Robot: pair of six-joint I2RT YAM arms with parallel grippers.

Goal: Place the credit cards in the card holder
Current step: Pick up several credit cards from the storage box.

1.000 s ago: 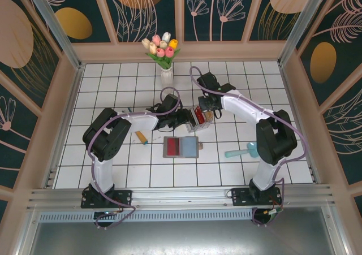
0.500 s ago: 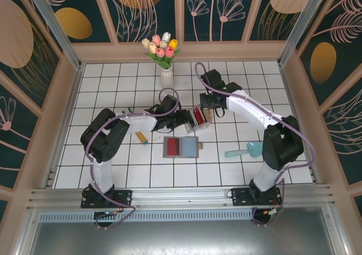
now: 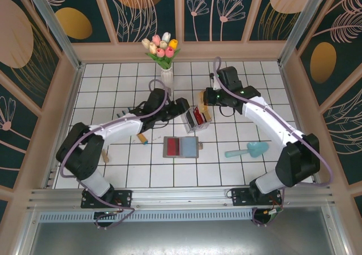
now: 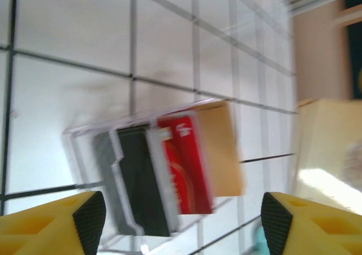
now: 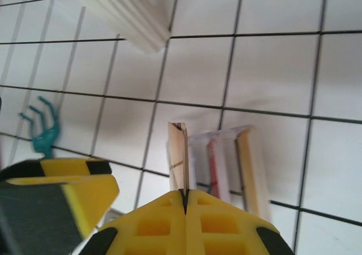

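Looking down from above, the clear rack [image 3: 195, 119] stands on the white-tiled counter [image 3: 113, 80] with credit cards [image 3: 197, 117] upright in its slots. The card holder [image 3: 181, 147] lies open and flat just on the near side of the rack, one half reddish-brown and the other blue, with no card on it. The left claw [image 3: 180, 107] sits just left of the rack. The right claw [image 3: 207, 103] sits at the rack's far right corner. A vase [image 3: 166, 74] of tulips stands beyond the rack, near the back wall.

From the left wrist, the rack is seen lying across the tiles with a black card [image 4: 141, 181], a red card [image 4: 184, 164] and a tan card [image 4: 223, 153] side by side in it, the picture being somewhat blurred. The yellow fingertips [image 4: 85, 218] stand far apart at the bottom corners, so the left claw is open and grips nothing.

From the right wrist, the right claw's two yellow pads are pressed together on the lower edge of an edge-on card [image 5: 182, 153], thin and tan. This card is held up in the air, clear above the rack. Red and tan cards stand in the rack's slots below it.
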